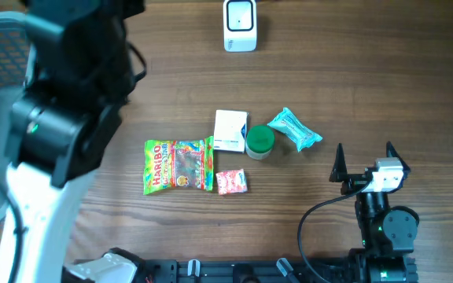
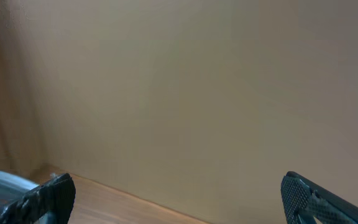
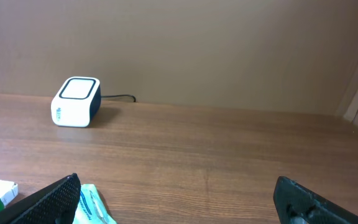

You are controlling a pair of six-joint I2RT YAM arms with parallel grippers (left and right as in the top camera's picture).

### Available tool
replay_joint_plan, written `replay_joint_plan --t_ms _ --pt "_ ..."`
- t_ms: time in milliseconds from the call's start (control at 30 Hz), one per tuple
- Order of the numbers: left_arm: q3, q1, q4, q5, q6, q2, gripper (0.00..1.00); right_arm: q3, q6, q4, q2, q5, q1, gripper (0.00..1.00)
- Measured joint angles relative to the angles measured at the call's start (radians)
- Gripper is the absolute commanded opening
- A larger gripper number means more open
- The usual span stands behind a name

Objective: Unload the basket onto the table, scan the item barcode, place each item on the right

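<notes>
Wooden tabletop (image 1: pixel 368 63) holds one each: scanner (image 1: pixel 240 25), Haribo bag (image 1: pixel 178 166), pink packet (image 1: pixel 231 181), white box (image 1: pixel 230 130), teal pack (image 1: pixel 295 130), perhaps green jar (image 1: pixel 259 141); left end effector (image 2: pixel 179 202) and right end effector (image 1: pixel 364 157) gape wide.

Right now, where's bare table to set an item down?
Bare wood between the scanner and the white box; also right of the scanner, above the teal packet. Crowded: from Haribo bag across to teal packet.
</notes>
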Motion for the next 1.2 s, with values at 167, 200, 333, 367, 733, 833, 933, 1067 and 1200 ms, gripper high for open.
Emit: replay_joint_plan --t_ms 167,200,333,367,733,833,933,1067,1200 --pt "0.000 0.000 -0.023 -0.023 0.032 -0.128 1.00 0.000 0.000 0.000 0.000 0.000 0.000 1.00" --pt "-0.006 0.000 -0.022 -0.023 0.032 -0.154 1.00 0.000 0.000 0.000 0.000 0.000 0.000 1.00" --pt "-0.127 0.021 0.035 -0.023 0.027 -0.316 1.00 0.000 0.000 0.000 0.000 0.000 0.000 1.00" --pt "-0.182 0.040 0.065 -0.026 0.024 -0.367 1.00 0.000 0.000 0.000 0.000 0.000 0.000 1.00" --pt "-0.547 0.196 0.234 0.099 -0.014 -0.753 1.00 0.000 0.000 0.000 0.000 0.000 0.000 1.00" --pt "-0.547 0.196 0.239 0.110 -0.018 -0.840 1.00 0.000 0.000 0.000 0.000 0.000 0.000 1.00" --pt "-0.547 0.210 0.246 0.092 -0.018 -0.909 1.00 0.000 0.000 0.000 0.000 0.000 0.000 1.00" --pt "-0.549 0.256 0.250 0.084 -0.018 -1.011 1.00 0.000 0.000 0.000 0.001 0.000 0.000 1.00" --pt "-0.549 0.283 0.261 0.092 -0.018 -1.112 1.00 0.000 0.000 0.000 0.001 0.000 0.000 1.00"
